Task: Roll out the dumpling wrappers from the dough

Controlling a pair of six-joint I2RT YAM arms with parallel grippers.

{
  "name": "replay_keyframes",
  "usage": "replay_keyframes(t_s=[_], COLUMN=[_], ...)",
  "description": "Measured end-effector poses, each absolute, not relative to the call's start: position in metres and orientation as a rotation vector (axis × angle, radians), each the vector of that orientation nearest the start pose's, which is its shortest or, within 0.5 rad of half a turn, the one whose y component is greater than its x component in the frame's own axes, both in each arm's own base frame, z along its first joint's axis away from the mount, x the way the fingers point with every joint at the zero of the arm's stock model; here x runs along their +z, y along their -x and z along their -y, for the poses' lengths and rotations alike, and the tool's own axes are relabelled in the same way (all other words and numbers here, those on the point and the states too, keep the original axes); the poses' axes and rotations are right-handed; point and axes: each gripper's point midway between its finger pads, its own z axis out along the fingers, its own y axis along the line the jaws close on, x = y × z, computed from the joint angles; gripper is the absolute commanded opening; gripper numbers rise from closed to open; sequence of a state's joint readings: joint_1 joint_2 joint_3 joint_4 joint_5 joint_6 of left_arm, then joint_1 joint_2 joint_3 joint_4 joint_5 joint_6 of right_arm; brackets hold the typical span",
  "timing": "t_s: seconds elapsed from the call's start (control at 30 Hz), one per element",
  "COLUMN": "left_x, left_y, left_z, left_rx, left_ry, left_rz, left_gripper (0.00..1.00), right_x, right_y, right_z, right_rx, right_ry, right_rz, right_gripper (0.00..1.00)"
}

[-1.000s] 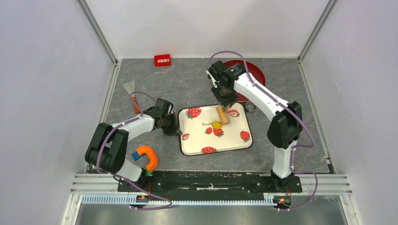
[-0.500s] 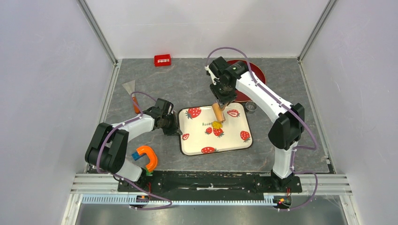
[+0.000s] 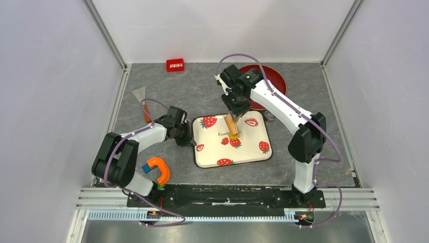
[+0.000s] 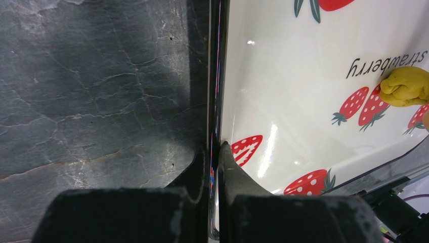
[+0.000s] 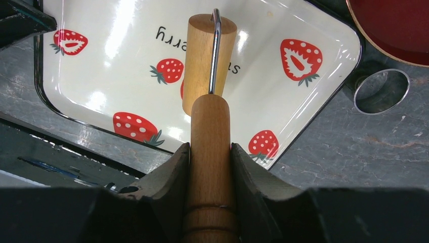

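Observation:
A lump of bright yellow dough (image 3: 234, 136) (image 4: 407, 86) lies near the middle of the white strawberry tray (image 3: 248, 152) (image 4: 283, 76) (image 5: 126, 66). My right gripper (image 3: 234, 109) (image 5: 210, 147) is shut on the handle of the tan wooden roller (image 3: 232, 124) (image 5: 208, 55). The roller's drum points down over the dough, which it hides in the right wrist view. My left gripper (image 3: 191, 142) (image 4: 215, 147) is shut on the tray's left rim, one finger on each side. No dumpling wrappers are in view.
A red plate (image 3: 275, 76) (image 5: 399, 25) sits behind the tray, with a small metal ring (image 3: 270, 115) (image 5: 381, 91) beside the tray's far right corner. A red block (image 3: 175, 65) lies at the back. A scraper (image 3: 142, 101) and an orange U-shaped tool (image 3: 159, 169) lie at left.
The right wrist has shifted left, swinging the roller's drum from just right of the dough to over it. The left arm has not moved.

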State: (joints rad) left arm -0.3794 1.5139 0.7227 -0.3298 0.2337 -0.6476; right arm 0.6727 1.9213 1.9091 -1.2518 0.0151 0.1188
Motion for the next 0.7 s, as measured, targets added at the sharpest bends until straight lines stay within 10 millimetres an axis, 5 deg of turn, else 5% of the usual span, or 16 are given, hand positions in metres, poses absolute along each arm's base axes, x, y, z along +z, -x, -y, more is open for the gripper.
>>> replay_keyframes(t_s=[0.7], left_x=[0.015], left_y=[-0.252], left_z=[0.177], left_rx=[-0.621], left_ry=[0.271], left_rz=[-2.776], left_gripper=[0.02], right_x=[0.149], right_y=[-0.294], right_z=[-0.242], right_rx=[0.005], right_ry=[0.84], right_rz=[-2.748], right_gripper=[0.0])
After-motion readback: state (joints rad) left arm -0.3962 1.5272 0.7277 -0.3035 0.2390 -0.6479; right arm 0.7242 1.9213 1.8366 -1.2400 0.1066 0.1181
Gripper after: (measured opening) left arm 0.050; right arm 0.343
